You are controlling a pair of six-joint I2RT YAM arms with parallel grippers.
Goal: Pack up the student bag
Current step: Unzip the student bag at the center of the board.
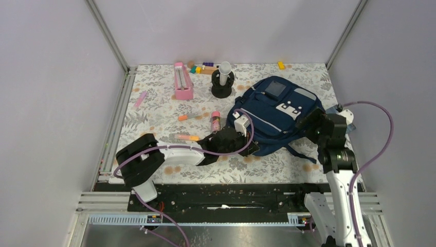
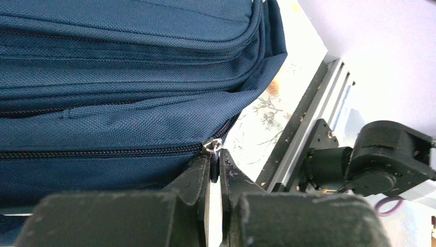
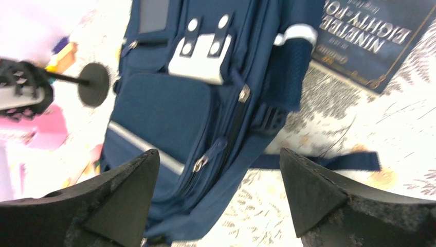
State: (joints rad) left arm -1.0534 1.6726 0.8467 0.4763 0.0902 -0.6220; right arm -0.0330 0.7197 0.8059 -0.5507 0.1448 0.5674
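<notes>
On the flowered table: zip pinched, bag not yet opened

Across the right half of the flower-patterned table cover [image 1: 154,116]: large navy blue fabric student bag [image 1: 277,116], laid flat with its white-grey patches upward, probably to keep the zips within reach of both arms. Looks closed along the seam in the left wrist view, so likely nothing packed yet (a judgement from that one seam only).

Just beside the bag's right edge: dark blue book with pale lettering [image 3: 370,36], flat on the cover, probably parked close as an early thing to go in.

Well apart at the back, left of the bag: pink rectangular plastic case [image 1: 183,81] and black round stand with a white cylinder [image 1: 222,82], presumably waiting their turn.

Over the bag's right flank: right gripper [image 3: 216,154], fingers spread wide with nothing between them. Well placed to pin the fabric down during a zip pull, or to reach for the book.

At the bag's near-left edge: left gripper [image 2: 215,177], pressed together on the silver metal zip pull [image 2: 213,146]. Held low and level with the seam, apparently to drag the slider along the teeth rather than lift the fabric.

Between case and bag: orange marker [image 1: 188,137], loose on the cover.
</notes>
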